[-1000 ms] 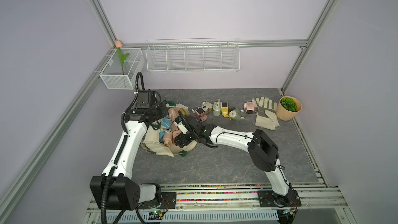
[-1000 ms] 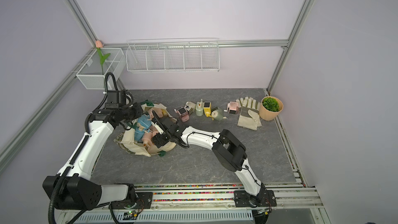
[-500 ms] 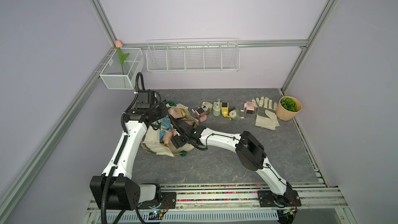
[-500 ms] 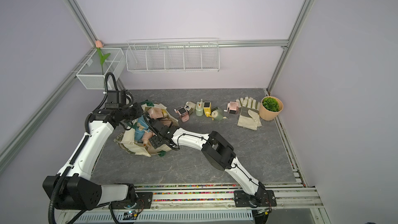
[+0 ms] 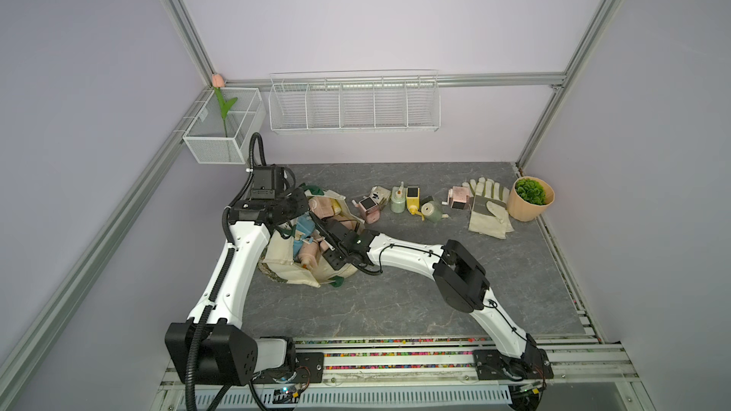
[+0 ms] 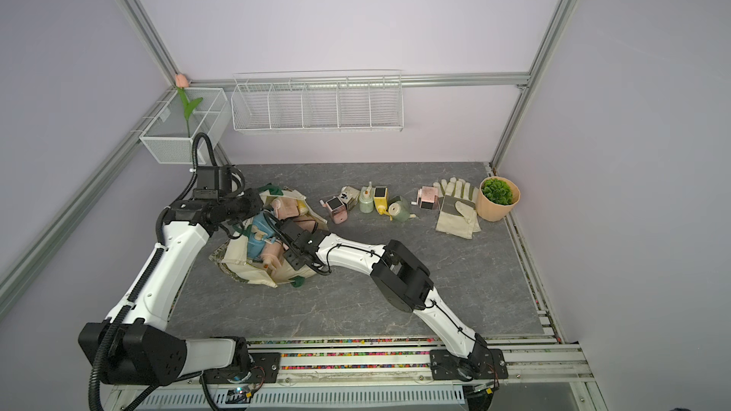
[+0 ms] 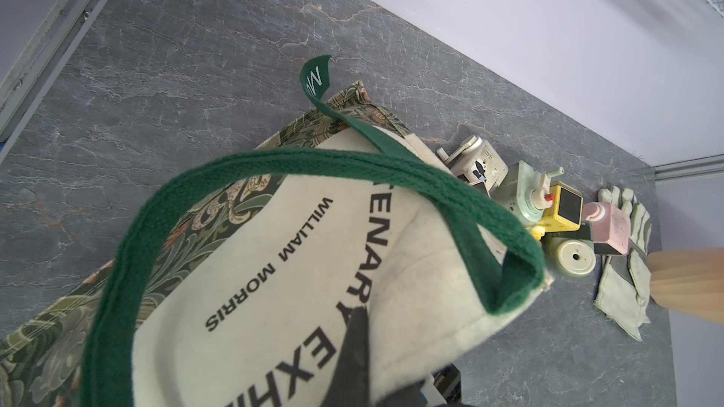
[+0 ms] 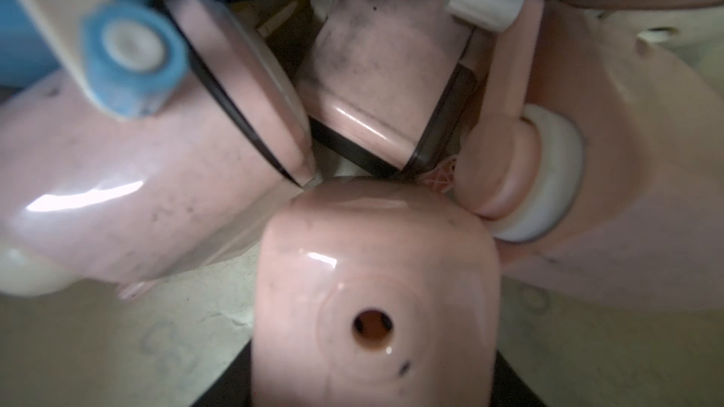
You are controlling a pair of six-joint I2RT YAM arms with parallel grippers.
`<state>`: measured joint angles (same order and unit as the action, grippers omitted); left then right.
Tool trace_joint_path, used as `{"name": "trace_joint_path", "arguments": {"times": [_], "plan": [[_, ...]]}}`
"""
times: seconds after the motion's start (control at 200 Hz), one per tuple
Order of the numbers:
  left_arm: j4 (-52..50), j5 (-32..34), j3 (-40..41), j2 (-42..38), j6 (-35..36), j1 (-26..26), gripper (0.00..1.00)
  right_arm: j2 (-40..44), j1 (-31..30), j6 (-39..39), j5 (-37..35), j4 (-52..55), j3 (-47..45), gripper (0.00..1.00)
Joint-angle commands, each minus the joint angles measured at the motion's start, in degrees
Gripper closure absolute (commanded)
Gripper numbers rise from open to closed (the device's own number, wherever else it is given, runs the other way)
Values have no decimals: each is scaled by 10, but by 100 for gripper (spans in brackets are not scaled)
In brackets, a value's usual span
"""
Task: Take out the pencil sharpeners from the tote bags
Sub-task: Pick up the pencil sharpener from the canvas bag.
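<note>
My left gripper (image 5: 300, 207) is clenched on the far-left rim of the tote bag (image 5: 283, 266). In the left wrist view one dark finger (image 7: 354, 346) presses on the cream canvas beside the green handle (image 7: 274, 162).

The bag lies slumped on the left part of the table (image 5: 395, 302) with its mouth gaping upward. It is crowded with sharpeners, mostly pink, with a blue sharpener (image 5: 304, 227) among them toward the far-left side.

My right arm reaches in from the right, and my right gripper (image 8: 374, 362) is down inside the bag's mouth. It is grasping a pink sharpener (image 8: 372, 299). That one sits straight between my fingers with its pencil hole facing my wrist camera, and a dark finger lies against each of its sides. Other pink bodies crowd it on the far side, touching it. The blue one's crank knob (image 8: 129, 56) is beyond them to one side.

Six sharpeners (image 5: 403, 201) lie out on the table in a loose row to the right of the bag, well apart from my gripper. Past them are the work gloves (image 5: 488, 207) and the plant pot (image 5: 530, 199).
</note>
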<state>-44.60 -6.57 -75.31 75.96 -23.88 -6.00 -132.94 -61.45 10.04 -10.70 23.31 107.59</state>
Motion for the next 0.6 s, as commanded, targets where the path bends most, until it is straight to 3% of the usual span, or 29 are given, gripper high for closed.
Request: {"name": "trace_joint_path", "arguments": {"times": [0.0,0.44,0.595], "plan": [[-13,-1,4,-4,-4,5,100,57,1,-33,55,-47,-58,59],[-13,-1,5,-6,-4,5,100,273,0,-107,107,-202,-280,61],[-12,-2,5,-6,-4,4,100,340,6,-142,85,-223,-339,61]]}}
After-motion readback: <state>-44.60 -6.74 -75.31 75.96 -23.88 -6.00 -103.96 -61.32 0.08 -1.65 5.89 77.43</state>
